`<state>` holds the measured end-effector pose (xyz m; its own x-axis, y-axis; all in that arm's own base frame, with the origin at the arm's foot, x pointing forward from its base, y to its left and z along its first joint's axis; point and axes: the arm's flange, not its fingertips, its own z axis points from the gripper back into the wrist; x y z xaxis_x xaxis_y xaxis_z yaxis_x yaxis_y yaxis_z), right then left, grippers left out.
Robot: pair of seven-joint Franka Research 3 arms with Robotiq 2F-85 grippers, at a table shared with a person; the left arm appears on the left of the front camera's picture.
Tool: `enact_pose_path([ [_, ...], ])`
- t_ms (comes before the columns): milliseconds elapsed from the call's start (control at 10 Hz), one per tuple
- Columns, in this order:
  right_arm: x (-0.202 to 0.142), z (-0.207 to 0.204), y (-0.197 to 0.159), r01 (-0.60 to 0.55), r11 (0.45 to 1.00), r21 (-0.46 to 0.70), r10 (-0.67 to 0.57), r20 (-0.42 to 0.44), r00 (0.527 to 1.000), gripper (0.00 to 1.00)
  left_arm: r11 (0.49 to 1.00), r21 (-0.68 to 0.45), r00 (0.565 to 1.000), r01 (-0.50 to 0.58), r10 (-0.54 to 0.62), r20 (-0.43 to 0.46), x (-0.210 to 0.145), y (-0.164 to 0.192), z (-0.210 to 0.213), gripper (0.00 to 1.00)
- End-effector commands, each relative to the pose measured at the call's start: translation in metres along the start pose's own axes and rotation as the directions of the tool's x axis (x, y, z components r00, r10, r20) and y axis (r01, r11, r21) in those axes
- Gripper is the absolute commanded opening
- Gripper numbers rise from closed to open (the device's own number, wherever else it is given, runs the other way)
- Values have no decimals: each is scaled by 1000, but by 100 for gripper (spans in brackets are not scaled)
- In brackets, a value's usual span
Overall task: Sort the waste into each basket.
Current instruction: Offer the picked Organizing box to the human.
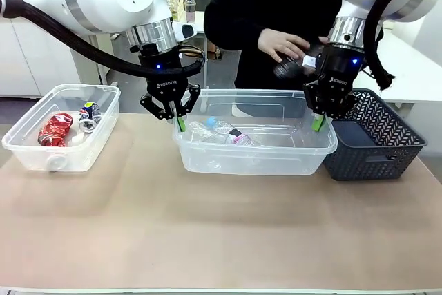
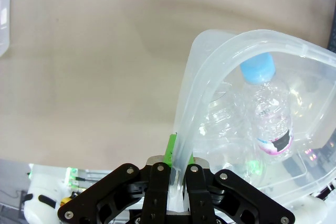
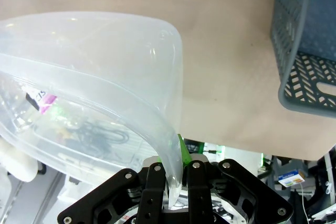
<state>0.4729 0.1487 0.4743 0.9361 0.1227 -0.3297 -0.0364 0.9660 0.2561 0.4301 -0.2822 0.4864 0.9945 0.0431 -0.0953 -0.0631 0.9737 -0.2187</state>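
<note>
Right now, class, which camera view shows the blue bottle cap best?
The left wrist view: the blue bottle cap is large and sharp behind the middle tub's rim. In the front view the cap is a small blue speck; the right wrist view gives no clear sight of it.

A colourless see-through plastic tub [image 1: 61,144] holds crushed red metal cans [image 1: 55,129] and a blue-and-white can [image 1: 89,111]. The see-through plastic bottle [image 2: 265,114] has a light blue cap and pink-black label. The lattice basket [image 1: 376,139] is dark blue-grey.
</note>
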Motion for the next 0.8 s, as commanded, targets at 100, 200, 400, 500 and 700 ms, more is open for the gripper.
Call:
enact_pose_path([
  [100,-2,5,0,-33,999,4,33,-14,999,0,1000,-7,1000,-13,13,16,1,5,8,0],
  [200,-2,5,0,-33,999,4,33,-14,999,0,1000,-7,1000,-13,13,16,1,5,8,0],
  [400,-2,5,0,-33,999,4,33,-14,999,0,1000,-7,1000,-13,13,16,1,5,8,0],
  [500,-2,5,0,-33,999,4,33,-14,999,0,1000,-7,1000,-13,13,16,1,5,8,0],
  [700,-2,5,0,-33,999,4,33,-14,999,0,1000,-7,1000,-13,13,16,1,5,8,0],
])
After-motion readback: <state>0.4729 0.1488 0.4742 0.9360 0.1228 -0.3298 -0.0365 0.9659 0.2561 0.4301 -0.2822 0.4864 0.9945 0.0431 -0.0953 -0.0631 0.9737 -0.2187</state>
